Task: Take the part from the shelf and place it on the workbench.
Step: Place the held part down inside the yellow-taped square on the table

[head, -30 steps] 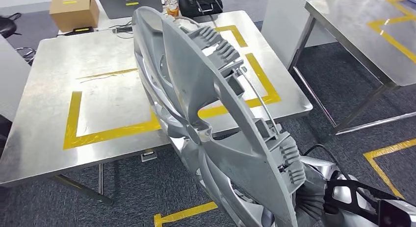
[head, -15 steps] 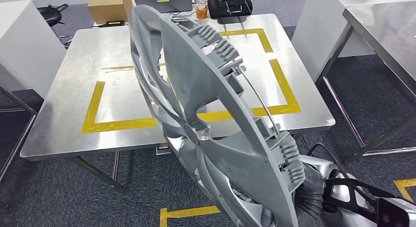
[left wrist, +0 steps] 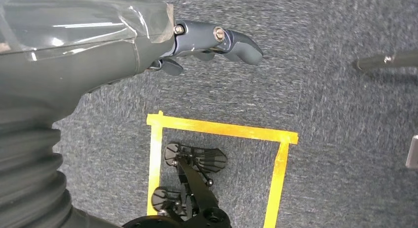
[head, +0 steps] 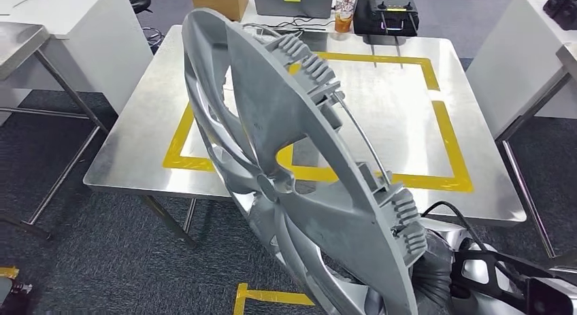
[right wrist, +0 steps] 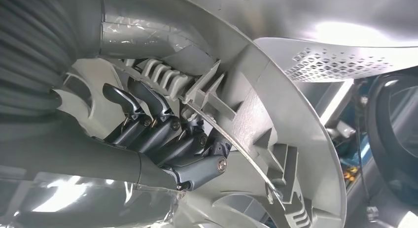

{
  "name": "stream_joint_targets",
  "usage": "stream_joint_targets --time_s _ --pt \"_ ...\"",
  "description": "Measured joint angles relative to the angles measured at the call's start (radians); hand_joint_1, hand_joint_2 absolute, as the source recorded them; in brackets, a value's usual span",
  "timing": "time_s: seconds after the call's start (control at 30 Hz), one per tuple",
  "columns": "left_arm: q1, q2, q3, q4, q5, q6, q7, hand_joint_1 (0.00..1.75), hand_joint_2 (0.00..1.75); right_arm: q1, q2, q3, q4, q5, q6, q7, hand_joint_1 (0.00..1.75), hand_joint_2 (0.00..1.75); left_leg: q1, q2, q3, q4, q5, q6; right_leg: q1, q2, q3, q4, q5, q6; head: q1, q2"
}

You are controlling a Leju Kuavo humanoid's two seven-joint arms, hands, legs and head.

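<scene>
The grey wheel cover (head: 299, 172) is held up on edge in the air, tilted, in front of the steel workbench (head: 136, 152) with its yellow tape square (head: 446, 124). The right hand (right wrist: 162, 134) grips it near the rim, dark fingers (right wrist: 148, 122) curled through a spoke opening, though the thumb seems hidden. The left hand (left wrist: 197, 46) hangs empty over carpet, fingers loosely apart.

The left hand (left wrist: 197, 46) has dark grey fingers (left wrist: 236, 43) with silver screw heads, joined to a glossy grey cover under clear film and a ribbed black bellows at the frame's lower left. The right hand (right wrist: 162, 134) shows matching dark fingers (right wrist: 123, 102) and screws. A black cable (head: 452, 213) loops over the silver right forearm (head: 476, 274), lower right.
</scene>
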State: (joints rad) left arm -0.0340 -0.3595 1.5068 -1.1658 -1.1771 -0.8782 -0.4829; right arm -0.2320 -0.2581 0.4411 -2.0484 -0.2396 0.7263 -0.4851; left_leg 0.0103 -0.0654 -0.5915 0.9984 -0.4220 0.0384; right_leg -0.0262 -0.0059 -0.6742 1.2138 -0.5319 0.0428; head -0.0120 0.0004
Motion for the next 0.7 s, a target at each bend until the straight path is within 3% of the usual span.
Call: stream_joint_targets --time_s 0.07,0.1,0.2,0.27,0.33,0.4,0.43,0.47,0.5,0.57,0.63,0.7 --pt "0.001 0.0 0.0 0.001 -0.001 -0.006 0.0 0.0 1.75 -0.001 0.0 -0.001 0.0 -0.013 0.0 0.004 1.68 1.75 0.002 -0.014 -0.004 0.013 -0.01 -0.014 -0.008 0.004 0.052 -0.13 0.055 0.016 0.003 0.0" --pt "0.002 0.001 0.0 0.002 -0.001 -0.009 0.0 0.0 1.75 -0.001 0.0 -0.002 0.0 -0.018 0.001 0.005 1.68 1.75 0.0 -0.017 -0.008 0.019 -0.014 -0.022 -0.009 0.007 0.067 -0.166 0.069 0.012 0.004 0.0" --pt "0.004 0.002 0.0 0.001 -0.004 -0.011 0.0 0.0 1.75 0.0 0.001 -0.006 -0.001 -0.026 0.006 0.01 1.68 1.75 0.001 -0.018 -0.015 0.025 -0.021 -0.036 -0.005 0.011 0.07 -0.179 0.074 -0.017 0.003 0.0" --pt "0.004 0.002 0.0 0.001 -0.005 -0.011 -0.001 0.0 1.75 0.001 0.001 -0.008 -0.001 -0.028 0.008 0.011 1.68 1.75 0.004 0.007 -0.025 0.049 -0.037 -0.044 -0.005 0.008 0.075 -0.181 0.072 -0.031 0.001 0.0" --pt "0.003 0.002 0.0 0.001 -0.005 -0.011 -0.001 0.0 1.75 0.001 0.001 -0.012 -0.002 -0.029 0.008 0.01 1.68 1.75 0.004 0.042 -0.07 0.146 -0.083 -0.052 -0.004 0.005 0.083 -0.182 0.068 -0.042 -0.003 0.0" --pt "0.002 0.002 0.0 0.002 -0.005 -0.011 -0.001 0.0 1.75 0.003 0.001 -0.014 -0.002 -0.029 0.008 0.01 1.68 1.75 0.005 0.056 -0.141 0.277 -0.127 -0.054 0.002 0.001 0.087 -0.182 0.061 -0.05 -0.005 0.0" --pt "0.002 0.002 0.0 0.002 -0.005 -0.011 -0.002 0.0 1.75 0.005 0.001 -0.014 -0.002 -0.029 0.008 0.01 1.68 1.75 0.006 0.058 -0.164 0.312 -0.13 -0.053 0.005 0.0 0.089 -0.182 0.058 -0.053 -0.005 0.0" --pt "0.002 0.002 0.0 0.002 -0.005 -0.011 -0.003 0.0 1.75 0.006 0.001 -0.014 -0.002 -0.029 0.008 0.01 1.68 1.75 0.004 0.059 -0.168 0.308 -0.114 -0.049 0.008 -0.002 0.093 -0.182 0.054 -0.054 -0.005 0.0" --pt "0.002 0.002 0.0 0.003 -0.006 -0.01 -0.004 0.0 1.75 0.007 0.001 -0.015 -0.002 -0.029 0.008 0.01 1.68 1.75 0.002 0.059 -0.15 0.265 -0.084 -0.041 0.012 -0.003 0.099 -0.182 0.05 -0.055 -0.005 0.0" --pt "0.001 0.004 0.0 0.002 -0.007 -0.008 -0.008 0.0 1.75 0.008 0.002 -0.016 -0.002 -0.029 0.008 0.01 1.68 1.75 -0.01 0.069 -0.082 0.129 -0.028 -0.014 0.018 -0.006 0.111 -0.184 0.042 -0.055 -0.004 0.0" --pt "-0.001 0.005 0.0 0.001 -0.008 -0.004 -0.012 0.0 1.75 0.008 0.004 -0.017 -0.003 -0.029 0.008 0.009 1.68 1.75 -0.023 0.08 -0.039 0.046 -0.017 0.005 0.02 -0.009 0.119 -0.189 0.036 -0.049 -0.002 0.0" --pt "-0.001 0.006 0.0 0.0 -0.008 -0.002 -0.015 0.0 1.75 0.008 0.005 -0.018 -0.004 -0.03 0.008 0.009 1.68 1.75 -0.028 0.079 -0.025 0.021 -0.025 0.012 0.019 -0.014 0.128 -0.189 0.044 -0.034 -0.003 0.0"
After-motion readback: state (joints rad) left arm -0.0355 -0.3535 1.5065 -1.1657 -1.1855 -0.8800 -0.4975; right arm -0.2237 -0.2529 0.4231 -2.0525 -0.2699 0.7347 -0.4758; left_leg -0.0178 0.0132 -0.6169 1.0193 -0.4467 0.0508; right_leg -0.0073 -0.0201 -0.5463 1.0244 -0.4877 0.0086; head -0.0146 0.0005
